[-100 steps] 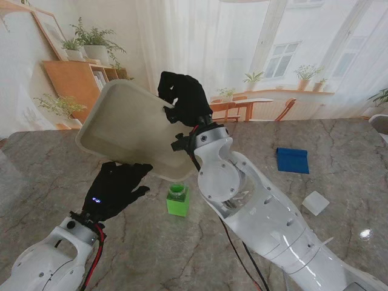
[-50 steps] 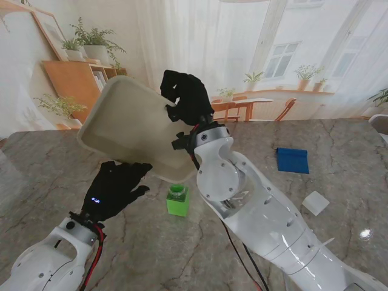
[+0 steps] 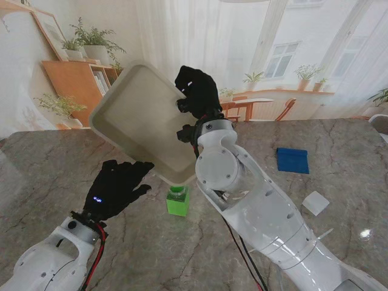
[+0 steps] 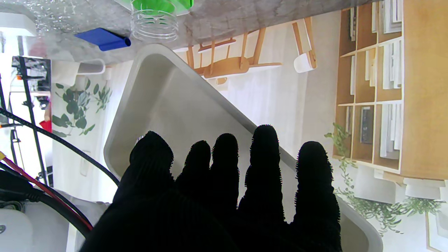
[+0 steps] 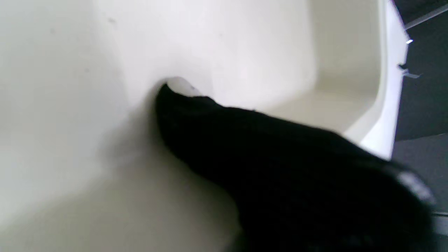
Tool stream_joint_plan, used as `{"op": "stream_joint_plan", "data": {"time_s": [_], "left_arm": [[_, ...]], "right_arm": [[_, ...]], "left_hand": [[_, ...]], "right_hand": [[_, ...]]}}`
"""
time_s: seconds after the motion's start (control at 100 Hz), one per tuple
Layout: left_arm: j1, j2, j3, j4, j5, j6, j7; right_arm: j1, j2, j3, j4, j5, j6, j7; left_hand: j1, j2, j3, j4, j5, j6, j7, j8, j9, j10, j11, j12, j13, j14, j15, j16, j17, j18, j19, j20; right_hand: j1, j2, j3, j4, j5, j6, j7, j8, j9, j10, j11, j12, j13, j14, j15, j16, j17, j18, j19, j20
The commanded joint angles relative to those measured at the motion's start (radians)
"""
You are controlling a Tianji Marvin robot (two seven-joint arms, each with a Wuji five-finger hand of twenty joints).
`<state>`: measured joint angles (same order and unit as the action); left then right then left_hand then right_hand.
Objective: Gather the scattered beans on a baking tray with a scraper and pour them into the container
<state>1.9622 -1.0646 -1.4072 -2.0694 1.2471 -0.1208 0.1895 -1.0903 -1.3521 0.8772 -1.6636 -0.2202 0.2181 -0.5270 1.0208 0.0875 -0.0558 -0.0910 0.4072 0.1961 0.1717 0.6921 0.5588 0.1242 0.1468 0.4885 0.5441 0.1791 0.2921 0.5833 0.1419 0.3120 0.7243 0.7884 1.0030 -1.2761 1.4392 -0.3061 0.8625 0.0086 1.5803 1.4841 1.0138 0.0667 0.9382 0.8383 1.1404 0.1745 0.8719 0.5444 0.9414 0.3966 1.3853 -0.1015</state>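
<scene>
My right hand [image 3: 197, 92] is shut on the rim of the cream baking tray [image 3: 142, 118], held in the air and tipped steeply, its lowest corner just over the green container [image 3: 177, 200] on the table. In the right wrist view a black finger [image 5: 266, 147] presses against the tray's inner wall [image 5: 105, 87]. My left hand [image 3: 115, 188] hovers open to the left of the container, fingers spread [image 4: 224, 182], the tray [image 4: 182, 105] in front of them. The container's clear ribbed neck [image 4: 154, 26] shows in the left wrist view. No beans can be made out. The blue scraper [image 3: 293, 160] lies at the right.
A small white block [image 3: 316, 202] lies on the marble table [image 3: 73, 163] at the right, nearer to me than the scraper [image 4: 103, 38]. My right arm [image 3: 254, 206] crosses the middle of the table. A white object [image 3: 379, 124] sits at the far right edge.
The right hand has shifted right and turned the tray slightly, bringing its low corner down over the green container. The left hand has stayed put.
</scene>
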Motion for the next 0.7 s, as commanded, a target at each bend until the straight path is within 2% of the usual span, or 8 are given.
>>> {"op": "stream_joint_plan", "data": {"time_s": [0.0, 0.35, 0.59, 0.69], "left_arm": [[0.0, -0.002, 0.006, 0.002, 0.0, -0.003, 0.006], [-0.014, -0.002, 0.012, 0.008, -0.007, -0.002, -0.002], [-0.014, -0.002, 0.011, 0.008, -0.008, 0.005, -0.016], [-0.014, -0.002, 0.011, 0.007, -0.01, 0.013, -0.021]], "right_arm": [[0.009, -0.021, 0.015, 0.006, 0.034, 0.026, -0.006], [0.052, -0.078, 0.098, 0.071, 0.181, 0.236, -0.095], [0.075, -0.13, 0.191, 0.123, 0.309, 0.357, -0.209], [0.094, -0.144, 0.228, 0.16, 0.327, 0.397, -0.238]], "left_hand": [[0.0, 0.066, 0.009, 0.044, 0.001, 0.0, -0.004, 0.013, 0.007, 0.006, -0.008, -0.008, 0.01, 0.0, -0.019, -0.005, -0.007, 0.025, -0.016, 0.029], [-0.001, 0.066, 0.008, 0.044, 0.002, 0.0, -0.005, 0.014, 0.007, 0.005, -0.008, -0.008, 0.009, 0.0, -0.019, -0.005, -0.009, 0.025, -0.016, 0.029], [0.0, 0.066, 0.008, 0.044, 0.001, -0.001, -0.004, 0.015, 0.006, 0.004, -0.008, -0.009, 0.008, 0.0, -0.02, -0.006, -0.009, 0.025, -0.017, 0.029], [0.0, 0.066, 0.008, 0.044, 0.002, -0.002, -0.005, 0.015, 0.006, 0.005, -0.008, -0.009, 0.009, -0.001, -0.019, -0.006, -0.009, 0.025, -0.016, 0.029]], "right_hand": [[0.16, 0.032, 0.131, 0.025, 0.013, 0.025, 0.047, 0.023, 0.034, -0.113, 0.146, 0.022, 0.054, -0.067, 0.176, 0.024, 0.105, -0.005, 0.289, 0.054], [0.155, 0.045, 0.131, 0.023, 0.004, 0.022, 0.045, 0.025, 0.025, -0.118, 0.147, 0.023, 0.047, -0.072, 0.173, 0.024, 0.102, -0.018, 0.283, 0.053], [0.153, 0.055, 0.131, 0.02, 0.001, 0.017, 0.043, 0.027, 0.019, -0.122, 0.148, 0.022, 0.042, -0.077, 0.17, 0.026, 0.1, -0.031, 0.278, 0.055], [0.152, 0.056, 0.131, 0.02, 0.002, 0.014, 0.044, 0.028, 0.019, -0.125, 0.149, 0.021, 0.041, -0.08, 0.17, 0.027, 0.1, -0.033, 0.277, 0.056]]}}
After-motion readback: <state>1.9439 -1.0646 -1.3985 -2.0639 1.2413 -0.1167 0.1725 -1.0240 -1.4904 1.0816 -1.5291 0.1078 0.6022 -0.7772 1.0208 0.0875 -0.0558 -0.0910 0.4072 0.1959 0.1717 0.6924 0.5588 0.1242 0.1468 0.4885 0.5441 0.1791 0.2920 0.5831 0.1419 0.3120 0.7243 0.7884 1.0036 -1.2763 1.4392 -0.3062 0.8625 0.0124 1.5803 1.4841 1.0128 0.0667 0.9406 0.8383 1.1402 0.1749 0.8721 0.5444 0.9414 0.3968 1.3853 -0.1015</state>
